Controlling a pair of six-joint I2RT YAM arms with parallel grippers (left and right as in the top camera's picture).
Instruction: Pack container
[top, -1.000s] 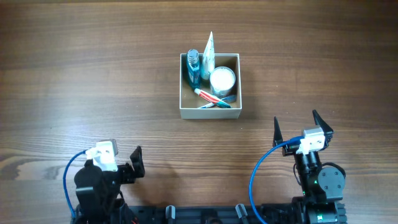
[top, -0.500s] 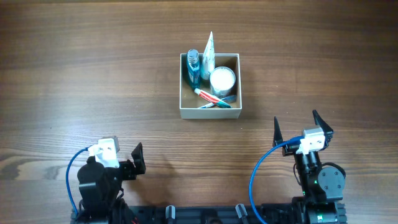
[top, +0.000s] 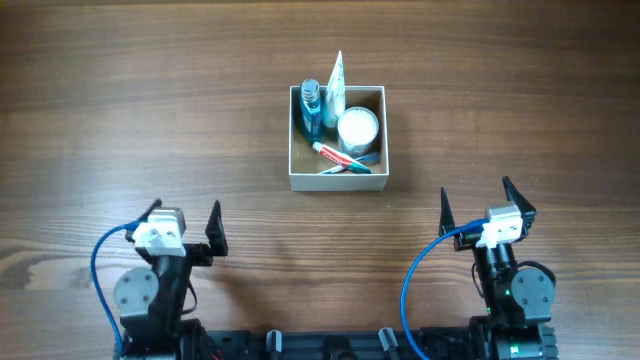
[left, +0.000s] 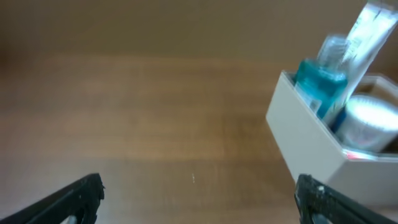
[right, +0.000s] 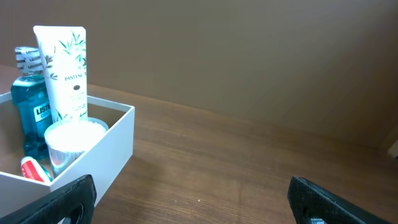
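The container (top: 337, 181) is a square white-walled cardboard box at the table's middle. It holds a blue mouthwash bottle (top: 311, 110), a white tube (top: 335, 85), a round white jar (top: 358, 128) and a red toothpaste tube (top: 335, 153). It also shows in the left wrist view (left: 311, 149) and the right wrist view (right: 106, 149). My left gripper (top: 182, 228) is open and empty near the front left. My right gripper (top: 486, 203) is open and empty near the front right. Both are well short of the container.
The wooden table (top: 150, 120) surrounds the container on all sides. The arm bases and blue cables (top: 410, 290) sit at the front edge.
My left arm has swung its gripper up and forward, fingers still spread. The right arm and the container's contents have not moved.
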